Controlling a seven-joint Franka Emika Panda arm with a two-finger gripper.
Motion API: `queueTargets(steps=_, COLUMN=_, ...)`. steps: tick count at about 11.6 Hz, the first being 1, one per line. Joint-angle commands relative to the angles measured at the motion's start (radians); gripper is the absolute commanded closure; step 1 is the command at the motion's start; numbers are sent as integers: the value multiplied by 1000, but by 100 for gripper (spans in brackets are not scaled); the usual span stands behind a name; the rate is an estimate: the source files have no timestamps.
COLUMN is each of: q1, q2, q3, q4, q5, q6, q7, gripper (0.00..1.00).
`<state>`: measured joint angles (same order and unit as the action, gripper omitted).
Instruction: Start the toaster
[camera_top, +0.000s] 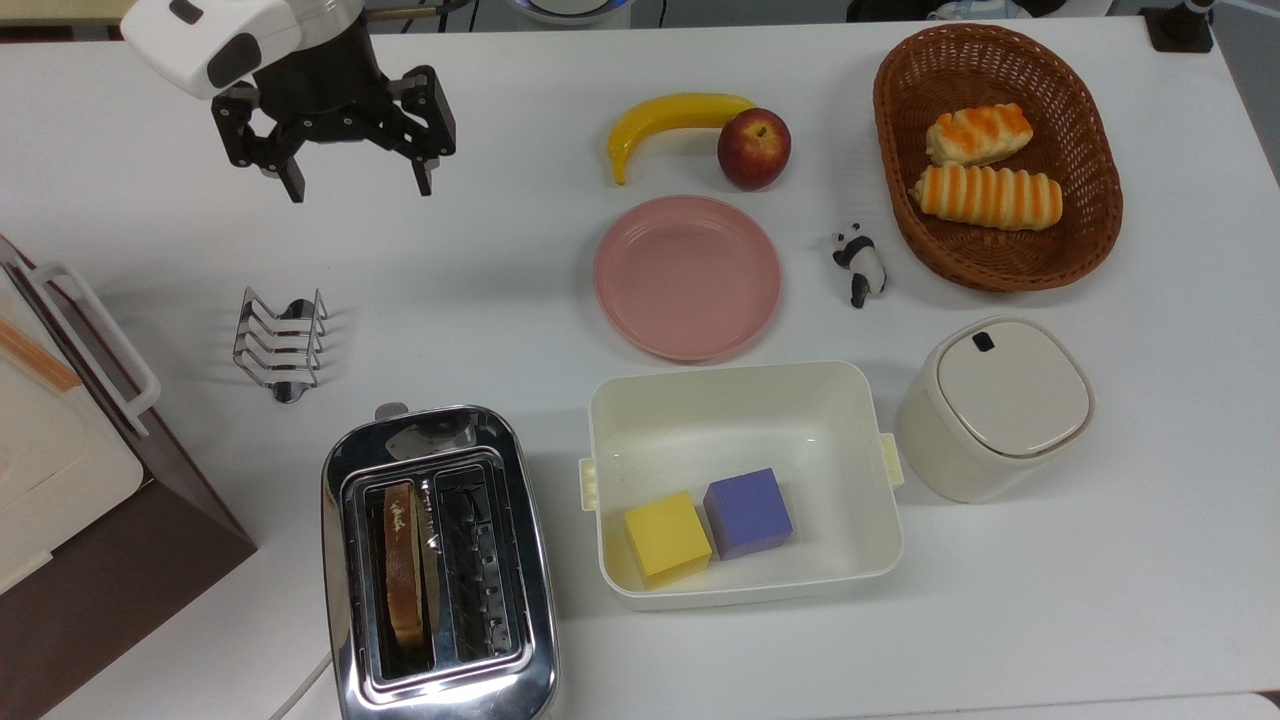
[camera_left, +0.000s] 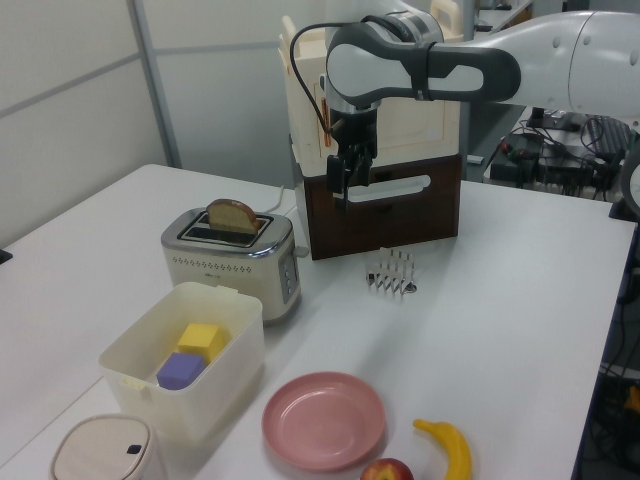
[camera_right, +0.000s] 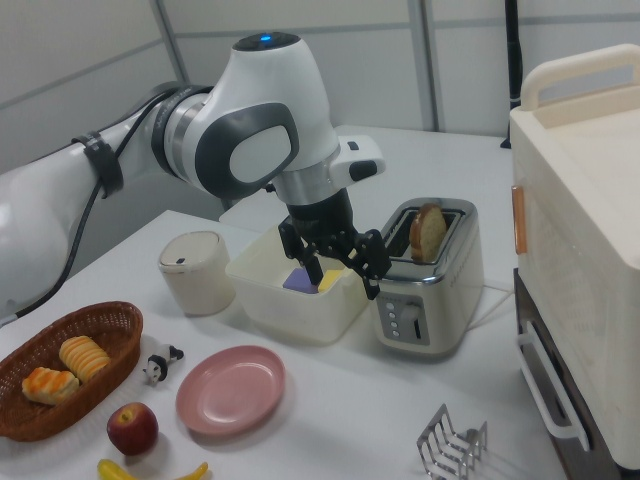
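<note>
Progress: your task looks barely begun. The toaster (camera_top: 438, 565) holds a slice of bread (camera_top: 403, 565) that stands well proud of its slot in the left view, so by your pictures the lever has not yet gone down.

Pincer: your pincer (camera_top: 355, 187) hangs spread and empty in the air over the worktop (camera_top: 500, 260), near the top view's upper left corner, well apart from the toaster.

Toaster: it sits at the worktop's lower edge in the top view, left of centre, with the lever knob (camera_top: 392, 410) at the end facing the toast rack (camera_top: 281, 343). One slot carries the bread; the other is bare.

Left to do: you still have to bring the pincer over to that knob end and press the lever down, in all likelihood.

White tub: the tub (camera_top: 742, 400) stands just beside the toaster on the top view's right, holding a yellow cube (camera_top: 667, 538) and a purple cube (camera_top: 748, 513), side by side and touching.

Basket: the wicker basket (camera_top: 893, 130) at the top view's upper right corner carries two striped bread rolls (camera_top: 985, 196).

Pink plate: the plate (camera_top: 687, 277) near the worktop's middle has nothing on it.

Lidded bin: the cream bin (camera_top: 990, 405) stands shut, contents hidden.

Loose items: a banana (camera_top: 665, 119) and an apple (camera_top: 753, 148) lie touching, beyond the plate.
</note>
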<state>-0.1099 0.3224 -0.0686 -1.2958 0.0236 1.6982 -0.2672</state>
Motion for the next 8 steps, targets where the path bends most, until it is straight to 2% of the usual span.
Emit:
queueTargets(steps=1, q1=9, q2=-39, q3=-5, q4=-40, q5=-4, q6=-18, q7=13, gripper=0)
queueTargets(steps=8, q1=-2, q2=-37, q3=-5, q4=-39, q5=-7, q6=-20, q7=0, gripper=0)
